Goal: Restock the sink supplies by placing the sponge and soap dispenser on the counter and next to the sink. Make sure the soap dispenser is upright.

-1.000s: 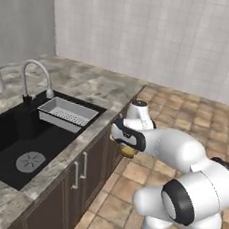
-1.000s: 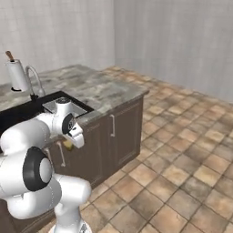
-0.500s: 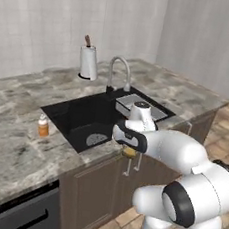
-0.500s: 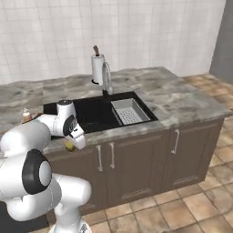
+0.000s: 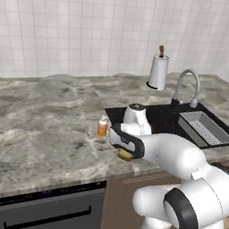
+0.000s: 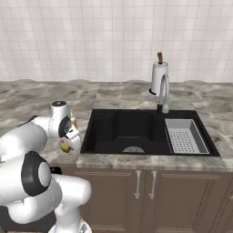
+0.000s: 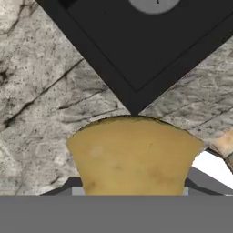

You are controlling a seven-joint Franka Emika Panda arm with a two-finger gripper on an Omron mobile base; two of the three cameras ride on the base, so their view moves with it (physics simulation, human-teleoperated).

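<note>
The sponge (image 7: 134,157) is a dull mustard yellow with a soft, faintly mottled face, and from the hand view its near end shows as a broad rounded lobe. It sits clamped in the end effector (image 5: 126,149), whose jaws are drawn in as far as the sponge lets them, holding it just above the front strip of the bench (image 5: 39,128) by the sink's (image 6: 119,132) left front corner. In the left base view only a small yellow sliver (image 5: 126,155) peeks out beneath the dark hand, and in the right base view a little yellow knob (image 6: 66,147) shows under the hand at the bench's front edge. Its long axis seems to run along the line of the end effector, with the free rounded end aimed toward the black corner of the sink, though most of its length is hidden in the grip.

The soap dispenser (image 5: 102,127) stands upright on the bench, just left of the sink's rim and just behind the hand: a slim orange bottle with a white pump top, long axis vertical. Which way its nozzle faces is too small to tell.

No label, brand or lettering can be read on either item.
</note>
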